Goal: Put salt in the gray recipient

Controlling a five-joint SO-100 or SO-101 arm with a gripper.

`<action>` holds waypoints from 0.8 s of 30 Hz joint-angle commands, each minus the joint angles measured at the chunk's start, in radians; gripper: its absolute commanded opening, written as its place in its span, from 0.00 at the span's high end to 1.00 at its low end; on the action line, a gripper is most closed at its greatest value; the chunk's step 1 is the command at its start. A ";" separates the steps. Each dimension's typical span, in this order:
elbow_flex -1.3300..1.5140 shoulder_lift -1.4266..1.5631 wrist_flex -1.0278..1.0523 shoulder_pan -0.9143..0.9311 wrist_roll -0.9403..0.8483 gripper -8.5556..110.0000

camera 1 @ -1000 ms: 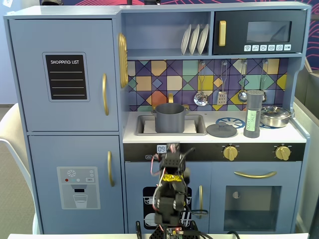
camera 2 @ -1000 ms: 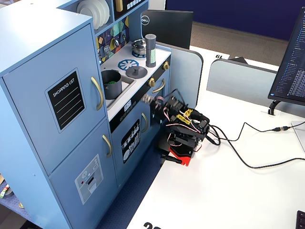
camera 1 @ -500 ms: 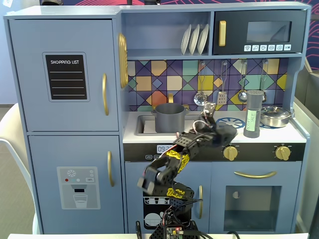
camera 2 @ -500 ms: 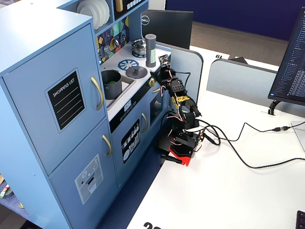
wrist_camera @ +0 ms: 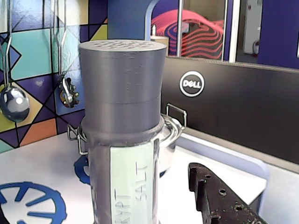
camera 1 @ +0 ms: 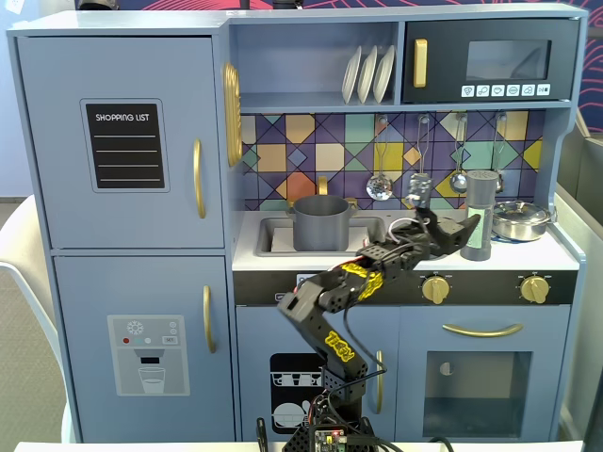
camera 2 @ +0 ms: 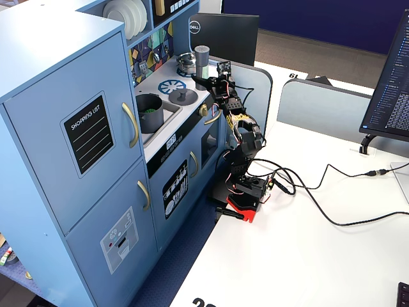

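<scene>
The salt (wrist_camera: 124,140) is a tall dark-gray shaker with a pale green "SALT" label, standing upright on the white stovetop. It also shows in both fixed views (camera 1: 480,215) (camera 2: 202,56). My gripper (wrist_camera: 100,200) is open, with the shaker between its jaws; the dark right finger (wrist_camera: 215,200) stands clear of it. In both fixed views the gripper (camera 1: 460,233) (camera 2: 208,79) reaches over the counter to the shaker. The gray recipient (camera 1: 321,222) (camera 2: 149,112) is a matte gray pot sitting in the sink, to the left in a fixed view.
A shiny steel lidded pan (wrist_camera: 170,133) (camera 1: 521,219) stands right behind the salt. A flat gray knobbed lid (camera 2: 181,96) lies on the stovetop between sink and shaker. Ladles (wrist_camera: 14,102) hang on the tiled back wall. A Dell monitor (wrist_camera: 224,116) stands beyond the counter's end.
</scene>
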 commanded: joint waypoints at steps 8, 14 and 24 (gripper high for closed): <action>-0.275 -0.278 -0.097 0.005 0.035 0.43; -0.388 -0.408 -0.117 -0.012 0.026 0.45; -0.588 -0.586 -0.112 -0.055 -0.009 0.52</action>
